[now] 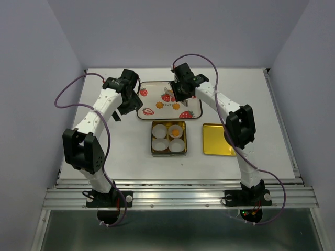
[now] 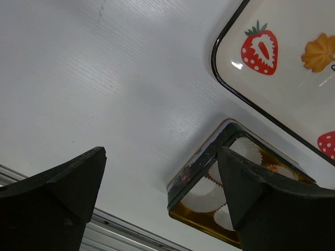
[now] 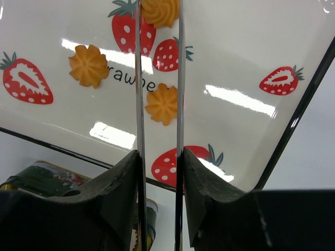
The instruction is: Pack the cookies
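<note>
Three cookies show in the right wrist view on the strawberry-printed tray (image 3: 235, 47): one (image 3: 89, 65) at the left, one (image 3: 163, 103) in the middle, and one (image 3: 159, 11) at the top between the tips of metal tweezers (image 3: 137, 78). My right gripper (image 3: 159, 154) is shut on the tweezers, over the tray (image 1: 157, 111). A fourth cookie (image 1: 173, 130) lies in a paper cup in the square tin (image 1: 153, 138). My left gripper (image 2: 162, 172) is open and empty above the table, left of the tin (image 2: 201, 167).
The tin holds several white pleated paper cups (image 1: 159, 145). Its gold lid (image 1: 218, 139) lies flat to the right of it. In the left wrist view a cookie (image 2: 319, 52) lies on the tray beside a printed strawberry (image 2: 259, 49). The table's near rail (image 2: 120, 230) runs below my left gripper.
</note>
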`<state>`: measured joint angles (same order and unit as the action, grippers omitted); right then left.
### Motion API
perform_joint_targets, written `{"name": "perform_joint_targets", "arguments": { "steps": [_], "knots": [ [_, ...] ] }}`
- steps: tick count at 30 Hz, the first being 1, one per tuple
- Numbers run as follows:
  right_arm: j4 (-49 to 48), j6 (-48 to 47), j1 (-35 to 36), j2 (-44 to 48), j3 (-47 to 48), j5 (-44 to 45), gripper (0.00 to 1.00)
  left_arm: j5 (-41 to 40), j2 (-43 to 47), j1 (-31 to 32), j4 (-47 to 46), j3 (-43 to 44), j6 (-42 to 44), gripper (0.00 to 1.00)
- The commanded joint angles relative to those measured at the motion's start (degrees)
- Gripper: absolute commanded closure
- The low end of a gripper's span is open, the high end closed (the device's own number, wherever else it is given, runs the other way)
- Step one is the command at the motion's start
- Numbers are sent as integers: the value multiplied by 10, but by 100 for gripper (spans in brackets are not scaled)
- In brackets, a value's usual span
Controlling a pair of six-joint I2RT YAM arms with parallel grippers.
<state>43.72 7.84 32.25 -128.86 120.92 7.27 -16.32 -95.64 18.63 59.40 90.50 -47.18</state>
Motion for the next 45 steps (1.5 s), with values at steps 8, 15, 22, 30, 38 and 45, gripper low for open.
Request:
{"name": "perform_joint_targets", "arguments": {
  "steps": [8,15,22,30,38,45],
  "knots": [
    [-40,-26,-3,174,-98,-33,62,-4,-7,2,4,34,-8,1],
    [-18,-46,15,242,-143,-89,62,-3,-9,2,-3,35,-11,1],
    [31,-65,55,278,-170,-82,62,-11,-28,2,-17,56,-3,1],
    [79,-70,98,306,-189,-96,62,-14,-35,2,-19,60,-2,1],
    [102,-89,116,326,-212,-120,62,-22,-25,2,-20,40,-7,1],
    [122,-94,141,341,-228,-136,62,-24,-24,2,-19,36,-7,1]
  ]
}}
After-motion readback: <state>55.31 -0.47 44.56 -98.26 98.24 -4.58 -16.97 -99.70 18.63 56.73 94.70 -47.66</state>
